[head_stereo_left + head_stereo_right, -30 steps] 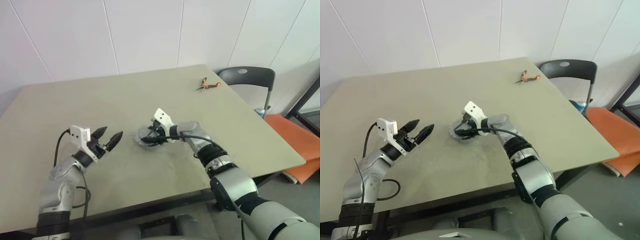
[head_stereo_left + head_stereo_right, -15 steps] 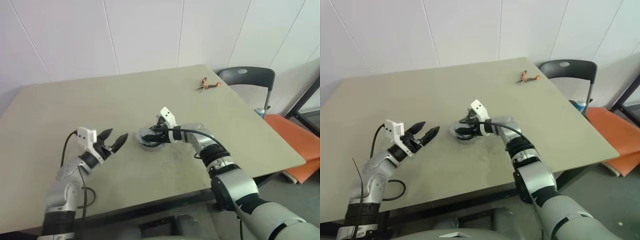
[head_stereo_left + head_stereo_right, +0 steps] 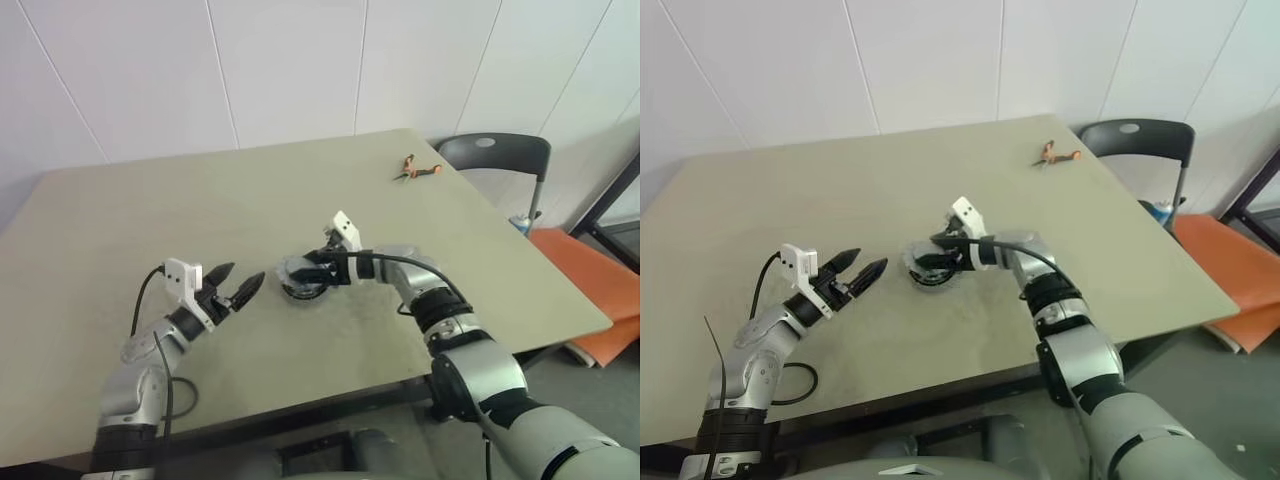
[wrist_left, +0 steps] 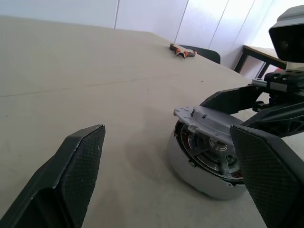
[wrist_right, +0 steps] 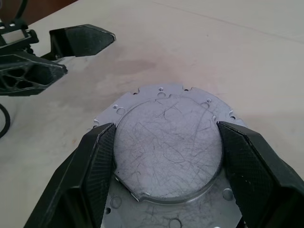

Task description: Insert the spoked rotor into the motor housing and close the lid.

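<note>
You are at the closing step: your right hand (image 3: pixel 300 273) pinches the lid (image 5: pixel 168 151) by its edges, tilted over the motor housing (image 4: pixel 209 164) at mid-worktop (image 3: pixel 120 230). Your left hand (image 3: pixel 238 287) waits spread, just beside. Next, level and seat the lid. No writing is legible.

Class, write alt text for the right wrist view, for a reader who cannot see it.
Two black fingers of the right gripper clasp a round grey metal lid, the motor housing's, from either side, its scratched flat face toward the camera, over a beige table. Beyond it, the left gripper points toward the lid without touching it.
</note>
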